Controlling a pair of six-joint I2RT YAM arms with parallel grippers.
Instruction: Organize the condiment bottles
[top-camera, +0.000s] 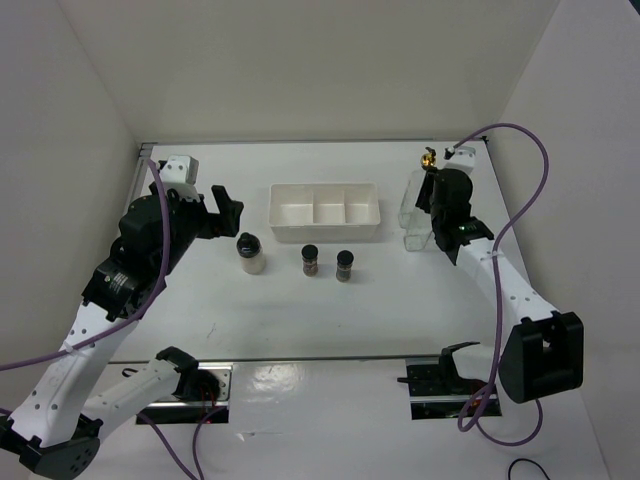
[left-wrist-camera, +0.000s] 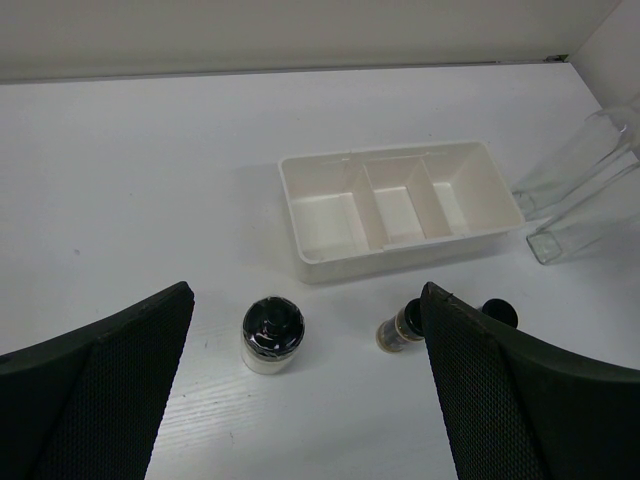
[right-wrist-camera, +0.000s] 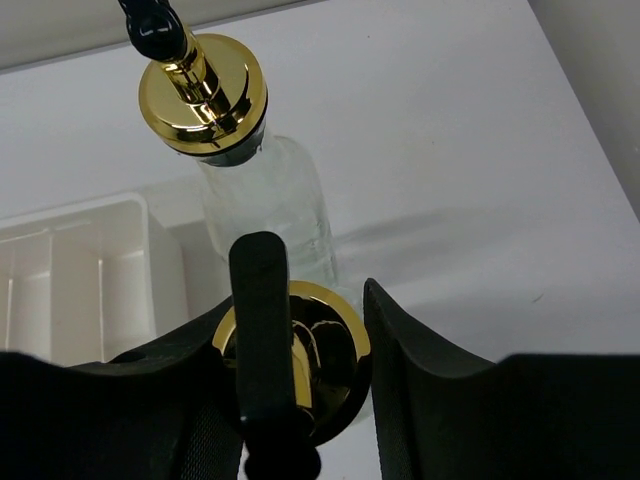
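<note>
The near tall bottle (right-wrist-camera: 335, 345) is standing just right of the white tray (top-camera: 325, 232), beside the second tall bottle (right-wrist-camera: 265, 205), and the right claw (right-wrist-camera: 295, 320) is clamping narrow on its gold cap. The whitish jar (top-camera: 251, 254), a dark jar (top-camera: 310, 260) and its twin (top-camera: 345, 265) are waiting on the bench (top-camera: 300, 310) before the tray, whose compartments are lying empty. The left claw (left-wrist-camera: 307, 292) is hanging wide, holding nothing. The sorting, I judge, is only beginning.
</note>
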